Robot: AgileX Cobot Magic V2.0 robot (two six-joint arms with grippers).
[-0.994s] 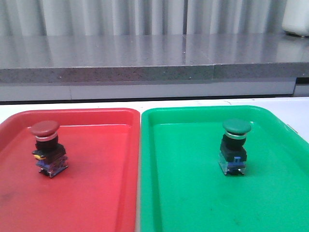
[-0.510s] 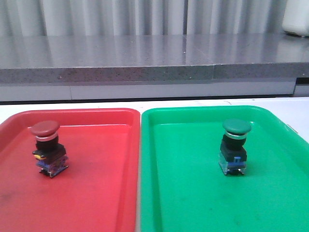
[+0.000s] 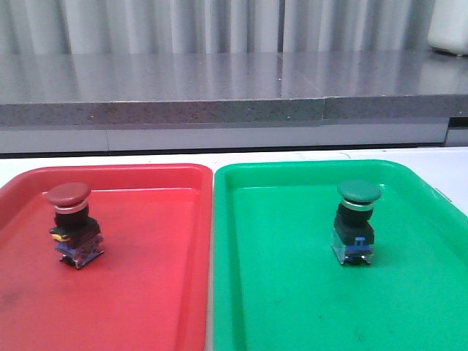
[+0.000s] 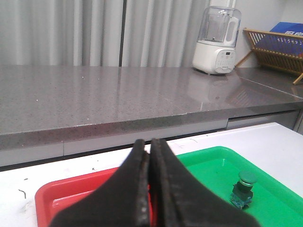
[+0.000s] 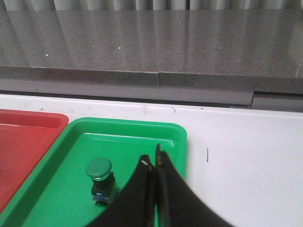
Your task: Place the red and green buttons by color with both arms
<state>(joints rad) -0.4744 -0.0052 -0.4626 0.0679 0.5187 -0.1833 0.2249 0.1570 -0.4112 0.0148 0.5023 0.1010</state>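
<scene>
The red button (image 3: 71, 224) stands upright in the red tray (image 3: 146, 292), at its left. The green button (image 3: 356, 220) stands upright in the green tray (image 3: 292, 292), right of its middle; it also shows in the left wrist view (image 4: 244, 188) and the right wrist view (image 5: 100, 179). No gripper shows in the front view. My left gripper (image 4: 150, 143) is shut and empty, raised at the near side of the trays. My right gripper (image 5: 152, 157) is shut and empty, raised over the green tray's right part (image 5: 57, 189), apart from the green button.
A grey stone counter (image 3: 219, 88) runs behind the white table (image 3: 453, 168). A white blender (image 4: 217, 40) and a wooden dish rack (image 4: 277, 47) stand on the counter at the right. The trays lie side by side, nearly touching.
</scene>
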